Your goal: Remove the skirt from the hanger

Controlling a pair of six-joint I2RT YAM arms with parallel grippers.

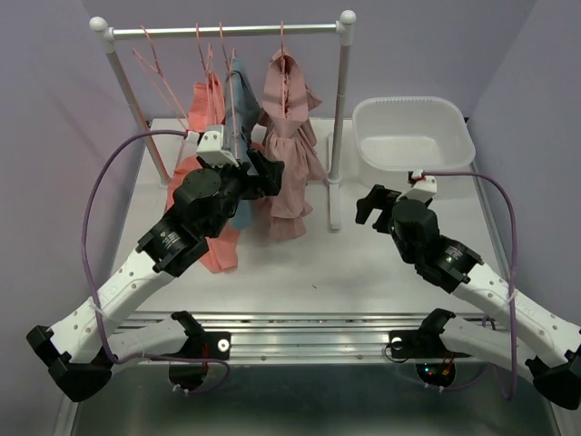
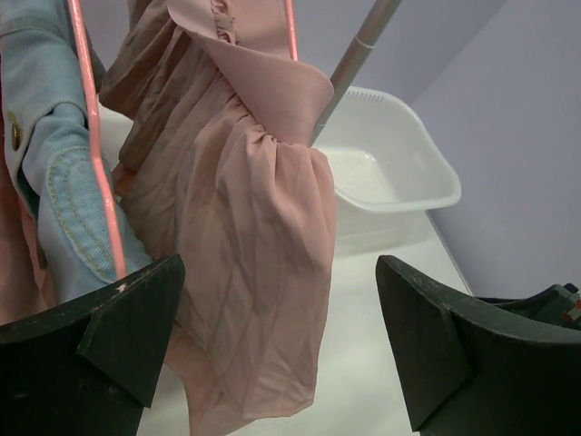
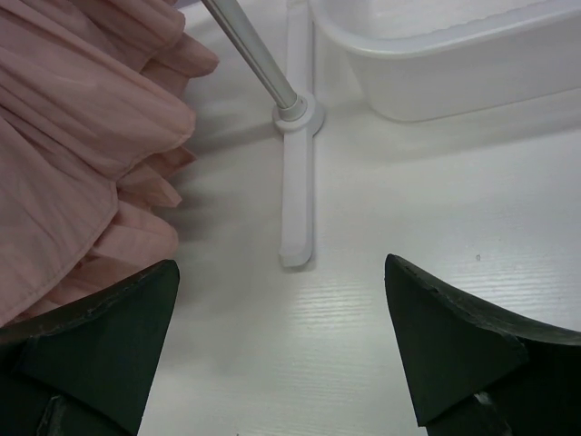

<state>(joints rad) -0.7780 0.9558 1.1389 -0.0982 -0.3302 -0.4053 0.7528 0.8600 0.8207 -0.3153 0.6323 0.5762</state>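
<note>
Left end effector [image 1: 270, 173] is spread wide and holds nothing. It sits up at garment height, nosed in between the denim garment [image 2: 54, 182] and the dusty-pink ruffled skirt [image 1: 289, 136].

In the left wrist view the skirt fills the gap between the two fingers, its lower folds hanging right in front of them. No contact that I can see, so I read this as lined up for a pinch on the fabric, not gripped yet.

Skirt location: rightmost item on the white rail [image 1: 222, 30], on a pink hanger [image 2: 291, 14], hem off the worktop [image 3: 408, 227]. The hook is over the rail, so it's not off yet.

Right end effector [image 3: 280, 266] is also wide and empty, held well above the worktop. It points at the rack foot [image 3: 297, 182], with the skirt's ruffled hem off to its left, near but apart. My guess is it's staged there to catch or tug the hem while the left one works higher up.

White basin [image 1: 408, 145] sits beyond the rack's right post. Likely the drop spot, and it's on the right arm's side.

Watch item: the denim is just beside the left finger, so a sloppy close could snag it.
</note>
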